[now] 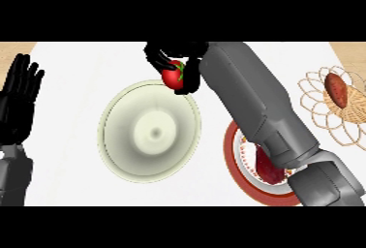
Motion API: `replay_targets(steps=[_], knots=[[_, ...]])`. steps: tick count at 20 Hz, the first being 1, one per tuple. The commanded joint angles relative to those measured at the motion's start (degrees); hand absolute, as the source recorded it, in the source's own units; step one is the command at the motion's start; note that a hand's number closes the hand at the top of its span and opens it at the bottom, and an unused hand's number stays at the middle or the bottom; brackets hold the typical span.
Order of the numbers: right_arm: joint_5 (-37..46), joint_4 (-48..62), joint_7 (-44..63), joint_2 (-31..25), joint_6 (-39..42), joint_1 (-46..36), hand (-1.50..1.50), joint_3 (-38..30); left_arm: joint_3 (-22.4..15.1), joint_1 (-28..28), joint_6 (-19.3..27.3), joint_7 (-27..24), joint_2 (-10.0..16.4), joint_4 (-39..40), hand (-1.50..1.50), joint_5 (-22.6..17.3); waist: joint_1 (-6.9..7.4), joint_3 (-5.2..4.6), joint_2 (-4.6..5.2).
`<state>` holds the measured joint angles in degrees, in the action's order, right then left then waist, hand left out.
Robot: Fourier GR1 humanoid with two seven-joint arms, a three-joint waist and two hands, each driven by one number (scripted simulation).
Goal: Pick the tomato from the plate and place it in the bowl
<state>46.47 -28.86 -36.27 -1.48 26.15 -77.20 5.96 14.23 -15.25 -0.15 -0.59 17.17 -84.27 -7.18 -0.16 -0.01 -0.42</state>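
While the right hand [166, 54] has its fingers curled around the tomato [174, 77], the tomato hangs over the far rim of the bowl [114, 140]. Bowl centre lies nearer to the robot. Left hand [20, 94] rests open at the left edge.

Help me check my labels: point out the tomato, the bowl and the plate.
tomato [173, 80]: head view, on its red skin, lower half.
bowl [118, 145]: head view, on the inner wall left of its centre.
plate [231, 157]: head view, on the red rim at its left edge.
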Motion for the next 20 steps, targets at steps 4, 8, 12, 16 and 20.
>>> replay_targets(steps=[4, 8, 12, 16, 20], knots=[[-4.1, -6.6, 10.8, 1.4, -4.3, 11.0, 1.5, 10.6, 0.1, -0.1, -0.4, -0.3, 0.1, 0.3, 0.0, 0.0, 0.65, -0.01, 0.17], [-14.3, -1.8, 15.0, 1.5, -4.1, 9.4, -1.5, 14.2, -1.2, -3.1, -0.9, 0.6, -0.2, 0.1, 0.0, -0.1, 3.17, -0.04, 0.9], [-23.5, -5.3, 13.5, 1.5, -4.8, 18.2, -1.5, 18.0, -1.2, -2.4, -0.3, 1.9, 0.0, -1.4, 0.0, 0.2, 3.82, 0.01, 0.84], [-33.8, -6.0, 14.1, 1.5, -7.5, 16.8, -1.5, 17.2, -2.6, -3.2, -0.2, -0.9, -1.8, 1.9, 0.0, 1.3, 3.83, -0.02, 1.15], [-38.4, -4.6, 12.6, 1.5, -13.4, 14.8, -1.5, 10.2, -2.4, -2.4, 0.6, -1.5, -2.2, 1.3, 0.0, 1.8, 2.97, 0.01, 1.04]])
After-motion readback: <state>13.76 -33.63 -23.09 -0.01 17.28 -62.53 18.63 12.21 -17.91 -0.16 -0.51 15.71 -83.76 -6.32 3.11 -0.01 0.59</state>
